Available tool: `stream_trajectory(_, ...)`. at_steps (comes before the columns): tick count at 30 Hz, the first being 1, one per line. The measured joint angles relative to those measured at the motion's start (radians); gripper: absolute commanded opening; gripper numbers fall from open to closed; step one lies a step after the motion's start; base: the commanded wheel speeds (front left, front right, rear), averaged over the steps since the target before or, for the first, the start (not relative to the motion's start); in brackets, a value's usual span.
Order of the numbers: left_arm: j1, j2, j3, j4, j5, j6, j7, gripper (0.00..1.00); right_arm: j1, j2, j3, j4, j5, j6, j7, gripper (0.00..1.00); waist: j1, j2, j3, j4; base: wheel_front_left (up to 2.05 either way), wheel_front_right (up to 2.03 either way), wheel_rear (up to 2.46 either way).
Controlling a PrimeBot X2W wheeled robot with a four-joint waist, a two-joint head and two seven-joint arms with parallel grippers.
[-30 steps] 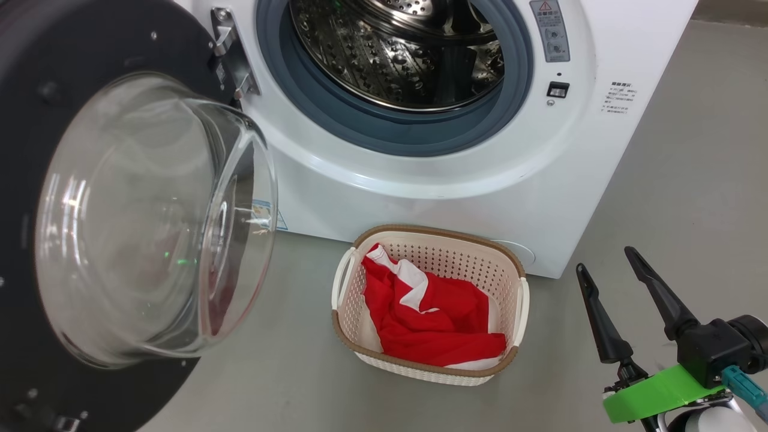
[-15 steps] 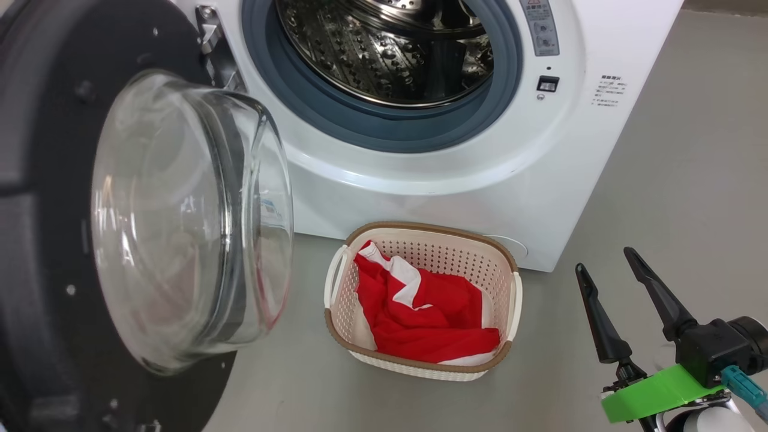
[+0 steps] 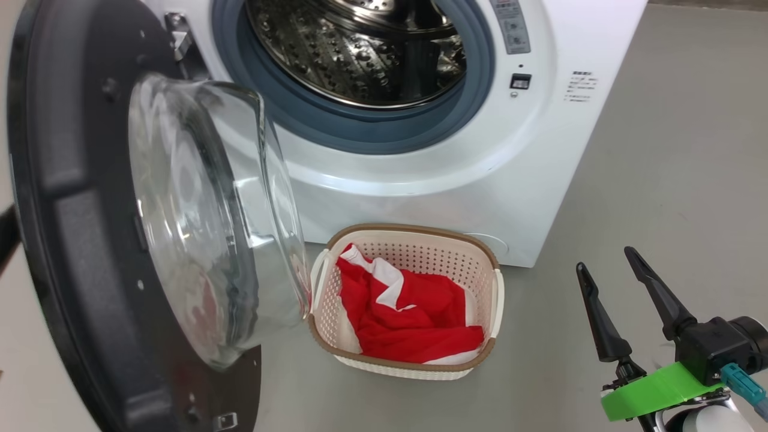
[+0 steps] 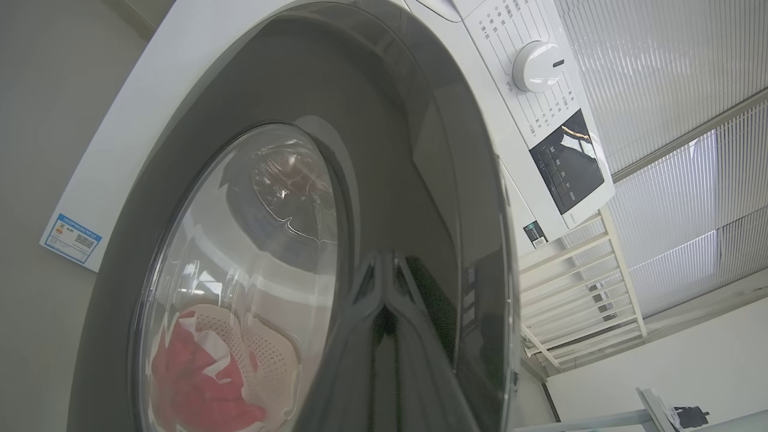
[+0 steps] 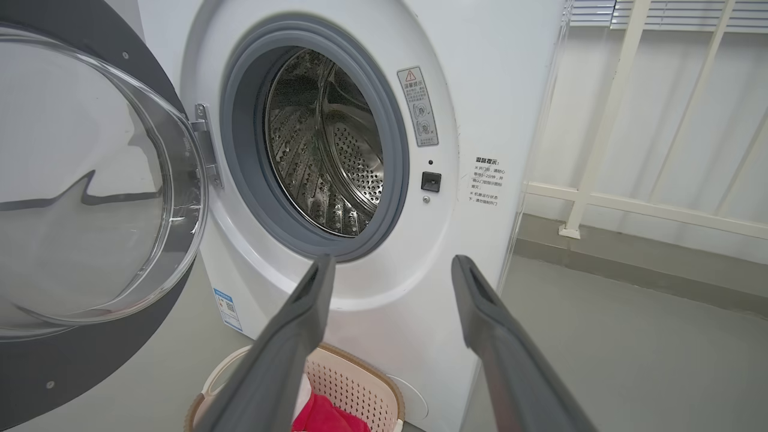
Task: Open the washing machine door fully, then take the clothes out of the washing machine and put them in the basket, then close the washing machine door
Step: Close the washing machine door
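While the head camera had drifted, sliding the whole scene leftward, the large round door with its glossy black rim [image 3: 78, 210] had itself swung since a second before: it stood more edge-on to me, and its bulging clear glass bowl [image 3: 198, 210] overlapped the near left corner of the basket in the head view. My left gripper [image 4: 384, 282] was shut on nothing, its two dark fingers pressed together, tips against the door's shiny outer face where they met their own reflection. Right of the door, the big white front-loading washing machine [image 3: 420, 192] gaped open, grey rubber gasket [image 3: 360, 132] ringing a bare steel drum [image 3: 360, 54]. Below it, on the grey floor [image 3: 660, 150] just in front of the washer, sat the small cream-white perforated basket with a brown woven-look rim [image 3: 414, 231], the bright red clothes with white trim [image 3: 408, 312] heaped inside as before. Farthest right, my right gripper [image 3: 605, 259] hung well apart from the basket, fingers spread wide and empty, unmoved in that view.
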State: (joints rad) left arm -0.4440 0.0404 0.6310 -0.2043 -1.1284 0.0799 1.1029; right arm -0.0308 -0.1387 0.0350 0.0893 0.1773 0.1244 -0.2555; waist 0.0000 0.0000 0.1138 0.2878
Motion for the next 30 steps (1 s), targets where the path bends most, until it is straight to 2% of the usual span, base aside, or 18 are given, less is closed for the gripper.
stream_trajectory(21,0.102,-0.013,-0.118,-0.032,-0.071,0.017,-0.052,0.00,0.002,0.018,0.002,0.007,0.000,0.000,0.000,1.00,0.0000,0.0000,-0.036,-0.098,0.00,0.00,0.00)
stream_trajectory(30,0.119,-0.016,-0.143,-0.049,-0.088,0.025,-0.085,0.00,0.002,0.017,0.001,0.006,0.000,0.000,0.000,1.00,0.0000,0.0000,-0.031,-0.117,0.00,0.00,0.00)
